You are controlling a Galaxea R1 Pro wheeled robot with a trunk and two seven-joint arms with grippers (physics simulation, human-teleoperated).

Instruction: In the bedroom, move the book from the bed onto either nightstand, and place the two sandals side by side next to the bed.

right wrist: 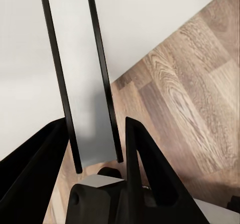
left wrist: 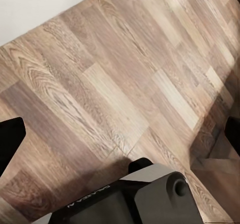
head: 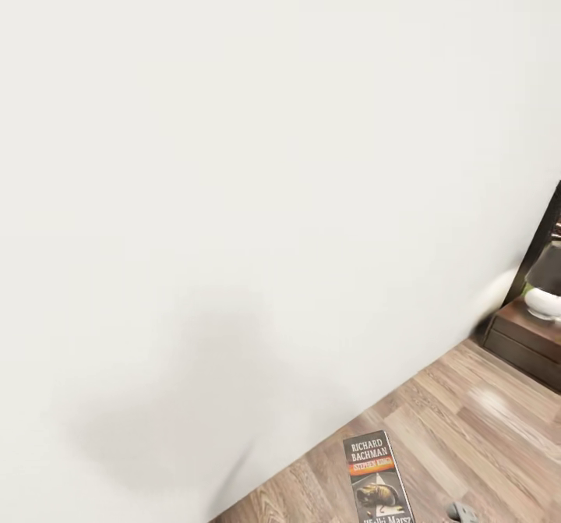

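The book (head: pixel 378 480), dark-covered with "Richard Bachman" in white and an orange band, shows at the bottom of the head view, in front of the wood floor. In the right wrist view the book (right wrist: pixel 85 83) appears edge-on as a thin slab, and my right gripper (right wrist: pixel 95 126) is shut on its lower end, one black finger on each side. My left gripper (left wrist: pixel 122 131) hangs open over bare floor planks, with nothing between its fingers (left wrist: pixel 10 139). A dark-brown nightstand (head: pixel 530 340) stands against the wall at the far right. The bed and the sandals are out of view.
A white wall (head: pixel 234 196) takes up most of the head view and stands close ahead. A white rounded object (head: pixel 544 302) sits on the nightstand's top. A dark upright frame (head: pixel 545 234) rises behind it at the right edge. Wood-plank floor (head: pixel 467 429) stretches toward the nightstand.
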